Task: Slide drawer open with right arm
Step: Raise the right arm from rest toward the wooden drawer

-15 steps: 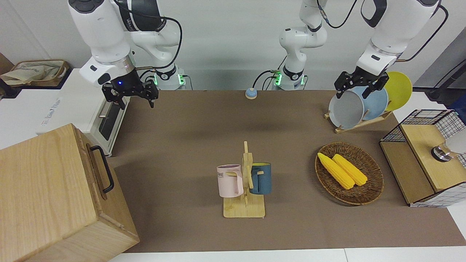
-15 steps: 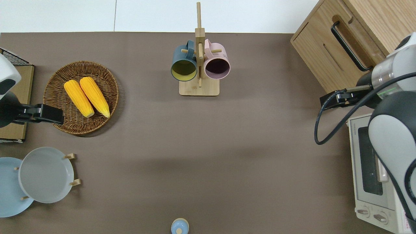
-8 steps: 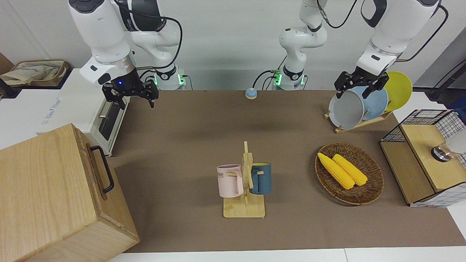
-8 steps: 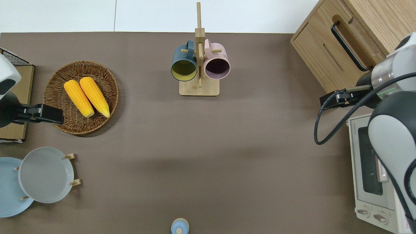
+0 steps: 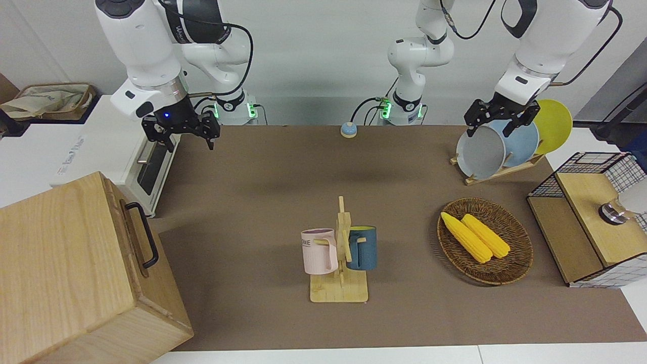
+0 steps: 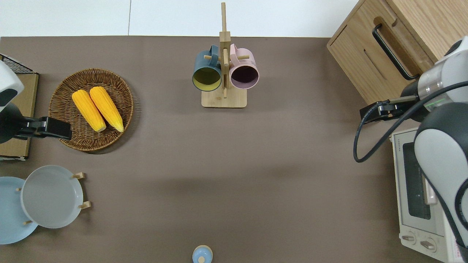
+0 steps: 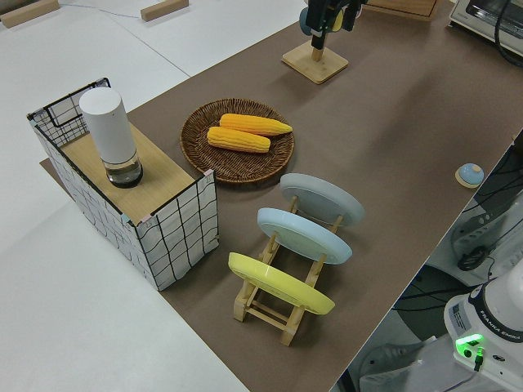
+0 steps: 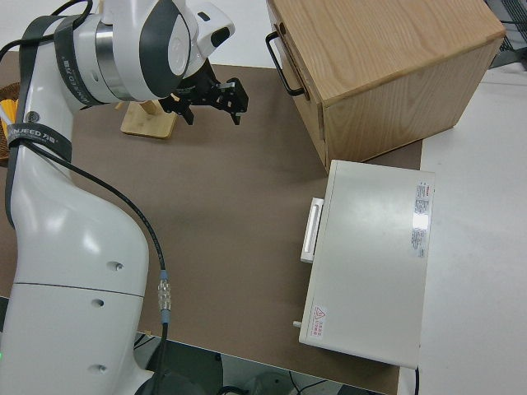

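The drawer is sitting flush in the light-wood cabinet at the lower left of the front view, its black bar handle standing free. Up at the upper left, the right gripper is hanging with fingers spread, holding nothing. The right side view is showing it over bare mat, apart from the handle; the overhead view is showing its fingers. The left arm is parked. A brown mat is covering the table, a white wall rising at top.
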Robot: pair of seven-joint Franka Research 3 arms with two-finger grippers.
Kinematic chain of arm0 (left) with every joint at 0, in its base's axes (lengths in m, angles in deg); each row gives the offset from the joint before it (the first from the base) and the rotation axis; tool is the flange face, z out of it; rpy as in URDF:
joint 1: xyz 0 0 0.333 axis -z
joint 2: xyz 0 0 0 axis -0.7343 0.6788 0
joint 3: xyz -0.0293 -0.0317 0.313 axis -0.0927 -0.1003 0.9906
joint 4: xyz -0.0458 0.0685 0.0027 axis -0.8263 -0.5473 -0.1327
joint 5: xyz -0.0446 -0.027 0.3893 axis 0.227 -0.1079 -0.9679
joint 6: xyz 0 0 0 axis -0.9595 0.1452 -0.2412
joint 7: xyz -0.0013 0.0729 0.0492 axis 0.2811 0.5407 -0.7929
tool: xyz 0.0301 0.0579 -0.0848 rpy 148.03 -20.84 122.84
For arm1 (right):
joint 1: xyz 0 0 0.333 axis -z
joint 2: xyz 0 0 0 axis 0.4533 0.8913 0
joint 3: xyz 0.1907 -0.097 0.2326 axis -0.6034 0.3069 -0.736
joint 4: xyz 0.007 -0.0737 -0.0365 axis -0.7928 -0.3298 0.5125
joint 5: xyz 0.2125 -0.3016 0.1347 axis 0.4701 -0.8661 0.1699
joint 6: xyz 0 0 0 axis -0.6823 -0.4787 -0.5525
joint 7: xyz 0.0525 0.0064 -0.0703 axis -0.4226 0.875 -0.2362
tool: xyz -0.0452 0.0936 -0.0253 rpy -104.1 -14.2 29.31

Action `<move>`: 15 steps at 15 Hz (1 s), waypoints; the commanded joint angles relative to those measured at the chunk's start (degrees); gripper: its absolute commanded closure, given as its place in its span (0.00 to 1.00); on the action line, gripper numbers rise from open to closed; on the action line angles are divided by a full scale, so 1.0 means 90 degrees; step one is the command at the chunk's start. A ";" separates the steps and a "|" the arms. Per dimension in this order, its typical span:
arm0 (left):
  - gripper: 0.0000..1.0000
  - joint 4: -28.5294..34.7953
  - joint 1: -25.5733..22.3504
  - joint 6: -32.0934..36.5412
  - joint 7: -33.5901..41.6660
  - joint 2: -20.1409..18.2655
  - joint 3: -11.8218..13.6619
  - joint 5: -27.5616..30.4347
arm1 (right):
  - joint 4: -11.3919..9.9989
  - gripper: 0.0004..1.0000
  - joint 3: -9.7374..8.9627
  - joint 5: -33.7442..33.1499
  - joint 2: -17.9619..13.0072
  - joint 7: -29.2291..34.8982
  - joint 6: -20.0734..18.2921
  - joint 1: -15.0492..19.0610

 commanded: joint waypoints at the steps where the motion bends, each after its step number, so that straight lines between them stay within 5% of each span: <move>1: 0.01 -0.0165 -0.0024 0.0125 0.0062 0.0072 -0.0041 -0.0109 | -0.0010 0.02 -0.0078 0.0015 -0.0012 0.0101 0.0103 0.0049; 6: 0.01 -0.0165 -0.0024 0.0125 0.0062 0.0072 -0.0041 -0.0109 | -0.0010 0.02 -0.0253 -0.1154 -0.0012 0.0101 0.0425 0.0010; 15: 0.01 -0.0156 -0.0024 0.0125 0.0062 0.0072 -0.0041 -0.0109 | -0.0039 0.02 -0.0332 -0.4366 0.0446 -0.0055 0.0962 -0.0955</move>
